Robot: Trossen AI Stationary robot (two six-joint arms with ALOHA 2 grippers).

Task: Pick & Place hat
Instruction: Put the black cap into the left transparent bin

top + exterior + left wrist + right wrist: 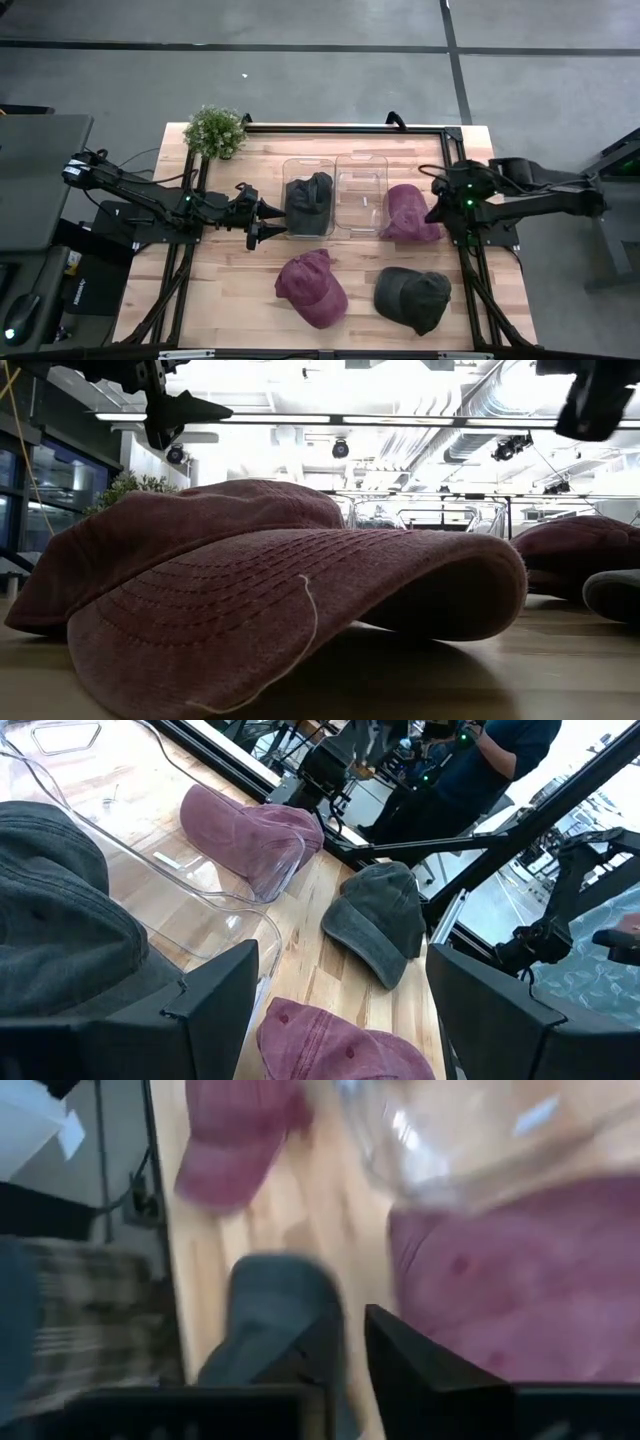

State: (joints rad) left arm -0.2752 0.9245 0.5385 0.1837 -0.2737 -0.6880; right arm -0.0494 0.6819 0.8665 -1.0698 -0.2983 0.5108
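On the wooden tabletop [230, 300] two clear plastic bins [335, 195] sit side by side near the middle. One dark grey hat [308, 203] already lies inside the bin nearer the left arm. My guess is that the bins are where the hats go, and that is why this one is tucked in there.

Three more hats wait outside. One maroon hat [408, 213] leans against the outer side of the other bin, close to the right arm. A second maroon hat [312, 287] lies flat near the front edge, and a second dark grey hat [413, 298] lies just beside it. They are spread apart, so I think each can be picked up without bumping another.

The left claw [262, 222] is raised, just beside the bin with the grey hat in it. Its arm reaches out long and flat from the left side. Its two fingers [210, 1010] are spread wide apart, and nothing is between them. It looks like it has let go of the hat.

The right claw [447, 200] hangs well above the maroon hat by the bin, with its arm bent in from the right side. Its fingers [400, 1365] have only a small gap between them, and I see nothing held there.

A person stands past the front edge of the tabletop.
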